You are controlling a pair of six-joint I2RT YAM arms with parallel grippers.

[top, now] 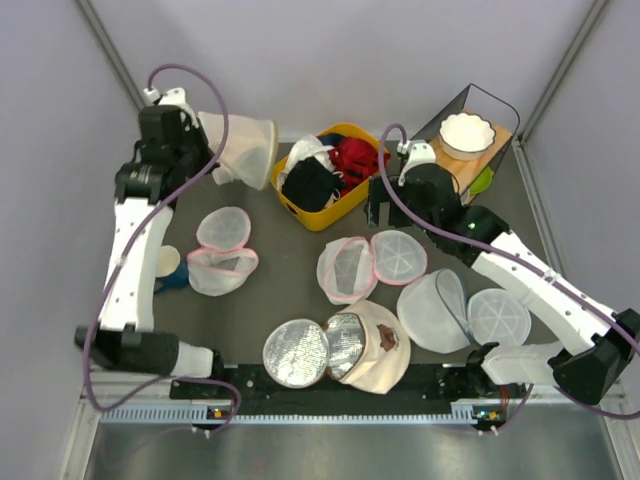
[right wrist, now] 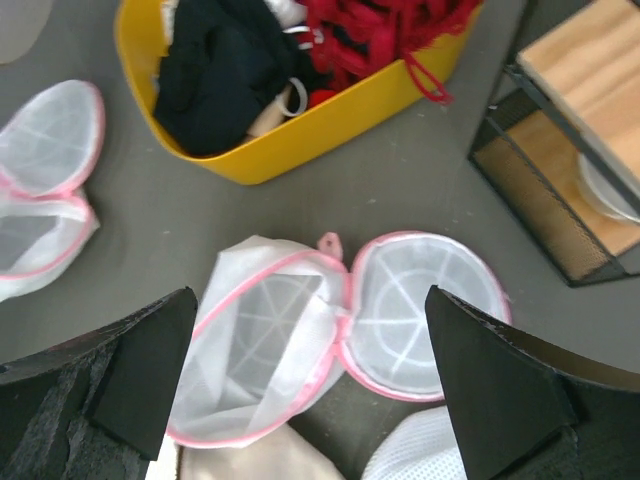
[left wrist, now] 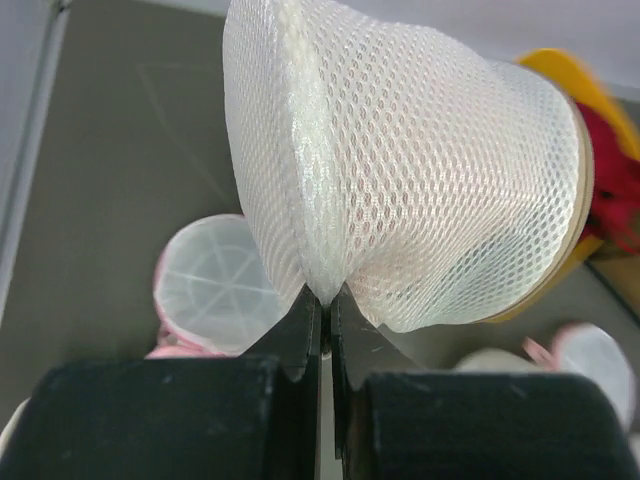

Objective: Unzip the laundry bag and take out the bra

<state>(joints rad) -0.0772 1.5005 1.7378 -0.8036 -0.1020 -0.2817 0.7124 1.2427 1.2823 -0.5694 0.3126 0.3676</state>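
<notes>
Dark grey matte table (top: 270,300), pale lilac-grey walls (top: 350,60) on 3 sides, metal strip (top: 350,450) along the near edge. Left gripper (top: 203,140) was at the far-left corner w/ the laundry bag (top: 245,150) held up off the table: cream-white, drum-shaped, open honeycomb mesh. Left wrist cam showed the fingers (left wrist: 300,330) pinched fully together on the bag's edge seam, mesh bulging above them, tan rim on its far side. Top cam couldn't show that grip. Another laundry bag lay at the near-centre edge of the table, well apart from the held one: soft peach-cream fabric w/ a small dark mark, overlapping grey-looking mesh discs (top: 297,352). Right gripper (right wrist: 310,300) hung w/ jaws spread wide, nothing between them, over a pink-trimmed mesh bag (right wrist: 270,340) lying open like a clamshell, radial ribs in each half. Yellow plastic bin (top: 310,215) mid-table held black, white & red garments. Right wrist cam showed the red one as stringy; top cam too coarse for that. Wire rack (top: 455,105) w/ wood shelf & white scalloped bowl (top: 467,132) at far right. Flat white mesh discs (top: 498,316) by the right arm.
</notes>
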